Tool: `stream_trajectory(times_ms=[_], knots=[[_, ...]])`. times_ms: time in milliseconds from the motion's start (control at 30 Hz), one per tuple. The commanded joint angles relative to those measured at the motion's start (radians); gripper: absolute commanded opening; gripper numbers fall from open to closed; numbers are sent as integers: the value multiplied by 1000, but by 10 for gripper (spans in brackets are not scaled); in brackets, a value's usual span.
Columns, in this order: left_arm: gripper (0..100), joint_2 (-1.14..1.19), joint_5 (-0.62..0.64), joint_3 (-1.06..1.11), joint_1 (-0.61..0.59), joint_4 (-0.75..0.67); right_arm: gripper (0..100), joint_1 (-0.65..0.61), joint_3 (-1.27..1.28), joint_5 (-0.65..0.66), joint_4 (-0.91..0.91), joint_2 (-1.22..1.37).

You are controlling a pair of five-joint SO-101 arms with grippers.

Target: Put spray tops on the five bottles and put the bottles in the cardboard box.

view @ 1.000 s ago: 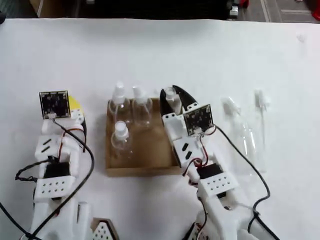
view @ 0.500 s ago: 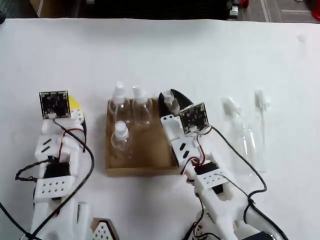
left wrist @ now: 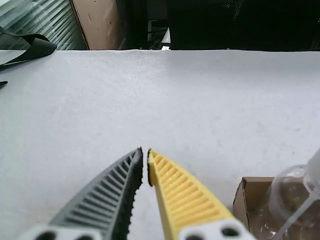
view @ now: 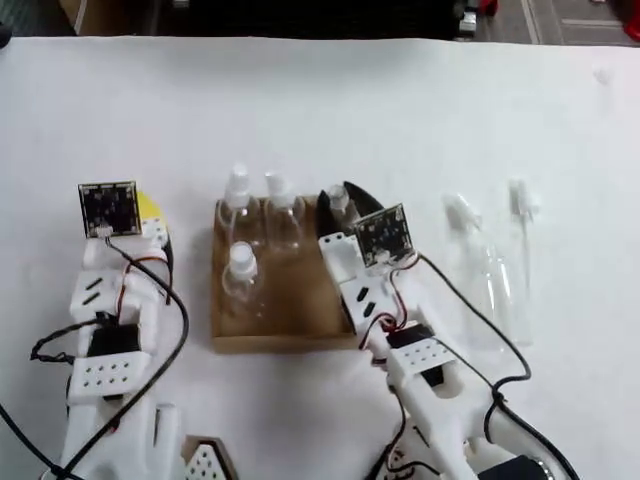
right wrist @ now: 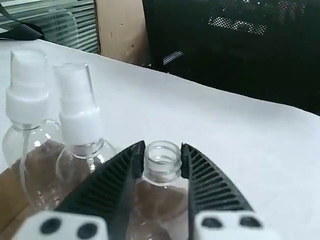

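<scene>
The left gripper [left wrist: 145, 159] is hanging over the white table [view: 400, 110], left of the box. Its gray and yellow fingers are pressing together and holding nothing. The cardboard box [view: 300, 338] is sitting between the two arms, and three bottles with spray tops [view: 241, 268] are standing inside it. The right gripper [right wrist: 162, 148] is squeezing the neck of an open bottle [right wrist: 162, 162] at the box's far right corner. Further right, a clear bottle [view: 487, 272] is lying on the table beside a loose spray top [view: 519, 196].
</scene>
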Motion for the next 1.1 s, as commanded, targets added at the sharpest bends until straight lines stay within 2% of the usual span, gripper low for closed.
stream_trajectory(times_ms=[0,367,567,1067], knots=[[24,-5,-8,-11,5,-35,69,-22,-54,11,-28,-1],[24,-5,-8,-11,4,-34,80,-35,-55,12,-27,-1],[24,-5,-8,-11,4,-32,224,-35,-55,12,-24,-1],[24,-5,-8,-11,4,-35,226,-33,-51,14,-22,-71]])
